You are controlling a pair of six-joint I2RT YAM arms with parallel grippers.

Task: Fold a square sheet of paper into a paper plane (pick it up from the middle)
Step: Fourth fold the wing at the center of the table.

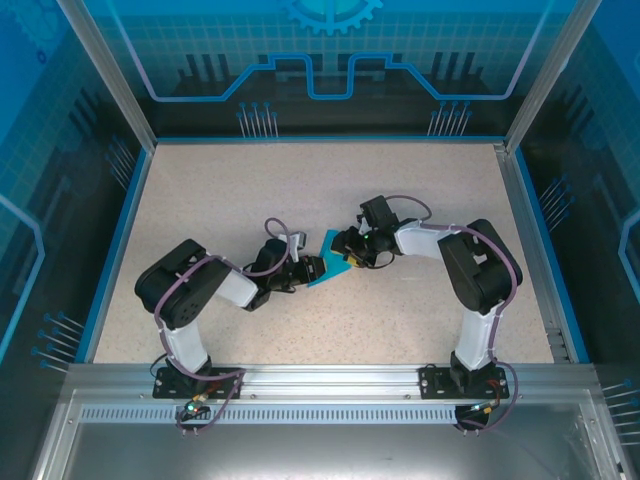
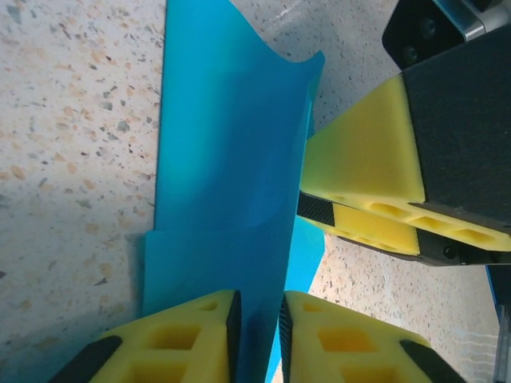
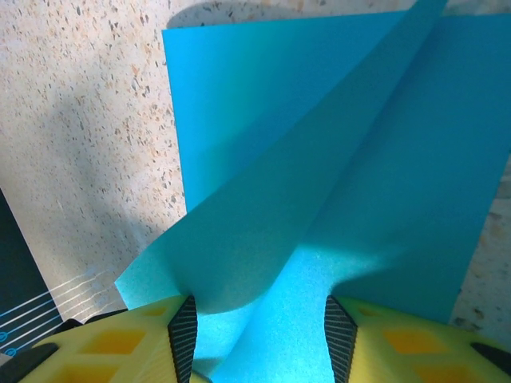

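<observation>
Roughly at the middle of the speckled table [image 1: 250, 190], the blue sheet of paper [image 1: 328, 272] lies between the two arms, whose ends meet over it. The left arm [image 1: 200, 290] reaches in from the left and the right arm [image 1: 470, 265] from the right. The sheet is not flat: part of it rests on the table and part is lifted and creased.

Seen from the left wrist, the sheet [image 2: 223, 159] rises as a tall strip with a curled upper edge, standing off the table [image 2: 72, 120], and a lower layer lies flat beneath it. The strip runs down into the narrow slot between the left jaws, whose yellow fingers [image 2: 184, 339] stand only slightly apart on either side of it. Whether their pads pinch the paper or merely flank it cannot be told. Just beside the strip, a yellow finger [image 2: 367, 152] belonging to the right jaws sits close against the sheet's edge.

Seen from the right wrist, the sheet [image 3: 359, 144] spreads away across the table [image 3: 88, 120], with a raised diagonal fold running across it. The right jaws stand wide apart, their yellow fingers [image 3: 128, 343] on either side of a soft hump of paper that fills the gap between the black pads [image 3: 184, 335]. One corner of the sheet shows beyond one finger. Whether the pads press the hump cannot be told.
</observation>
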